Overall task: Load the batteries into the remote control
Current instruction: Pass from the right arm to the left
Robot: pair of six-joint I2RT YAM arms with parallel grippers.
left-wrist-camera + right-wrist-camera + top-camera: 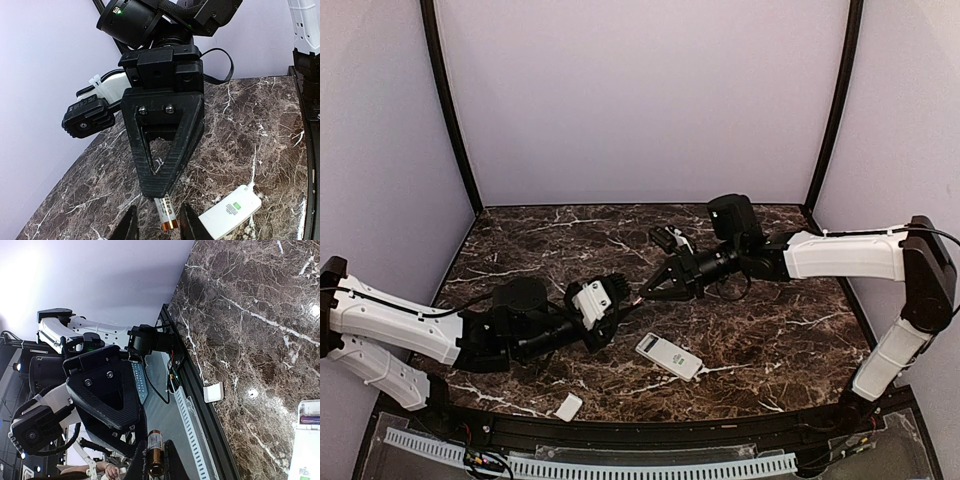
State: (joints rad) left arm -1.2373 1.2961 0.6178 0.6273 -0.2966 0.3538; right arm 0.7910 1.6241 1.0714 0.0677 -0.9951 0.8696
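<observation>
Batteries number two: a copper-ended battery [165, 216] sits up in the air between the arms, and a bluish battery [311, 418] seems already seated in the open bay at one end of the remote control [668, 356], though only a sliver of it shows. The right gripper [648, 291] is clamped on the copper-ended battery by its inner end, so most of the cell sticks out past the fingertips with the copper cap outermost. That overhang looks deliberate, since it gives the other arm something to take. The left gripper [161, 226] faces it tip to tip, jaws apart, one finger on each side of the exposed cell and a sliver of gap showing on both sides, so it has no grip yet. This reads as a mid-air handover to regrip the cell for insertion. One remote lies flat on the marble table [770, 330] just in front of the meeting grippers, within easy reach. One white cover plate [568, 406] rests apart near the front edge, out of the way
</observation>
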